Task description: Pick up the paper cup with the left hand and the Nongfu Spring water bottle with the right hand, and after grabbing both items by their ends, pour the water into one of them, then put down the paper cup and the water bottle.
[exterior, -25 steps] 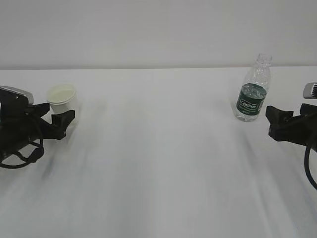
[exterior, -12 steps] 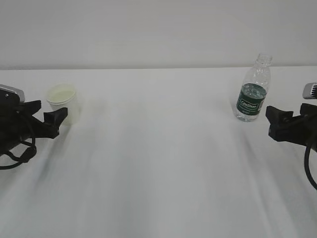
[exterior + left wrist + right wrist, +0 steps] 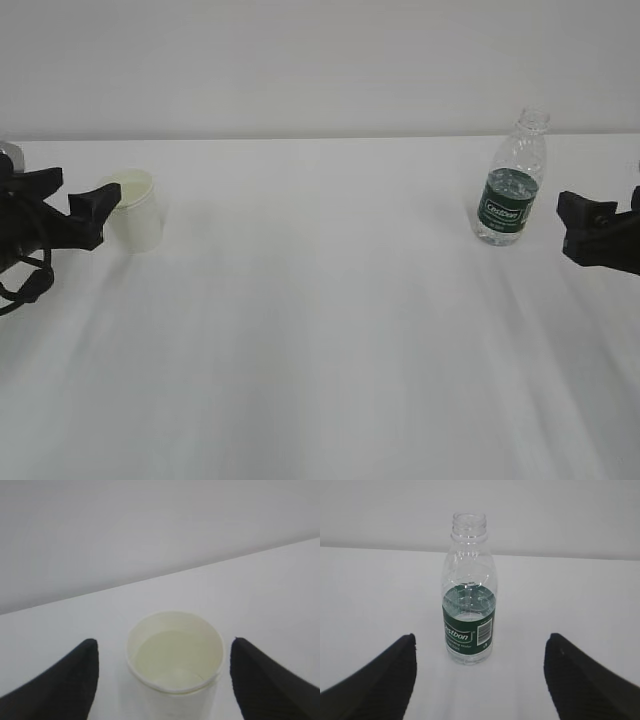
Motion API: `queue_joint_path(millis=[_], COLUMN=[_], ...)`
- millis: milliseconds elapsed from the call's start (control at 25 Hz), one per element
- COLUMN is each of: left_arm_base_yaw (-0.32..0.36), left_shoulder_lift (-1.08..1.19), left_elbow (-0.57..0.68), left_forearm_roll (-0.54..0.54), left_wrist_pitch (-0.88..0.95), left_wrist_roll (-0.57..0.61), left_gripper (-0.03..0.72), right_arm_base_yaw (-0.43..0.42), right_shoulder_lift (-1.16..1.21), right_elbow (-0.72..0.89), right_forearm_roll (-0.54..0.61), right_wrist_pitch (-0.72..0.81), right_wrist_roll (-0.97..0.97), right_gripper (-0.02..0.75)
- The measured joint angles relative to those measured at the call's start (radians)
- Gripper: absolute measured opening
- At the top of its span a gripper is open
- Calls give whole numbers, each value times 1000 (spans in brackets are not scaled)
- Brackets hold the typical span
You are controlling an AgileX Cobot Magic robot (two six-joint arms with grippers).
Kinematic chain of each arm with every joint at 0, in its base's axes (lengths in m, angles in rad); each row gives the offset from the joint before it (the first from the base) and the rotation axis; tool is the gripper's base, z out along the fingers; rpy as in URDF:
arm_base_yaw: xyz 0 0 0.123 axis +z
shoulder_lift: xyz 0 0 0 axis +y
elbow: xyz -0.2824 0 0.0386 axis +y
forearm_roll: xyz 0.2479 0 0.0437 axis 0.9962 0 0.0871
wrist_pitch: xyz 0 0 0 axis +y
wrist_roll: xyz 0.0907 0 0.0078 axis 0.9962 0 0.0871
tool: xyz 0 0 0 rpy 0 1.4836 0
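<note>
The paper cup (image 3: pixel 137 216) stands upright at the table's left, cream-white and pale inside (image 3: pixel 175 666). My left gripper (image 3: pixel 80 197) is open just left of it. In the left wrist view the cup sits in line with the gap of the left gripper (image 3: pixel 163 645), and neither finger touches it. The uncapped C'estbon water bottle (image 3: pixel 512 190) stands upright at the right. Its green label faces the right wrist camera (image 3: pixel 469 630), and water (image 3: pixel 470 600) fills its lower part. My right gripper (image 3: pixel 574 226) is open and holds nothing. It sits a short way right of the bottle, which lies ahead of the right gripper (image 3: pixel 481 639).
The white tabletop (image 3: pixel 320 330) runs between the cup and the bottle. Its back edge (image 3: pixel 320 138) meets a plain pale wall. Both arms enter from the side edges of the exterior view, and nothing else shows.
The left gripper has drawn back leftward and risen; a finger that crossed the cup's front now sits beside its rim. The right gripper has moved right, away from the bottle. Cup and bottle stayed put.
</note>
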Motion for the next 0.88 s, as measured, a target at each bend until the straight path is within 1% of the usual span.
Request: queue_joint_path(millis=[160, 400, 720, 880], left_arm_base_yaw=[0, -28, -35, -35], left_shoulder_lift=[-53, -173, -358, -449], left_elbow=[0, 2, 4, 6], left_forearm_roll=[0, -5, -7, -7], left_wrist_pitch=[38, 140, 299, 390], left_wrist_roll=[-4, -33, -96, -112], left_gripper=[589, 588, 587, 587], right_arm_base_yaw=[0, 0, 0, 0], right_shoulder_lift=[-70, -158, -243, -294], right_elbow=[0, -4, -79, -97], right_forearm_roll=[21, 43, 43, 43], right_wrist_pitch=[58, 159, 343, 406], right_wrist_roll=[-20, -33, -37, -37], right_gripper=[593, 593, 592, 592])
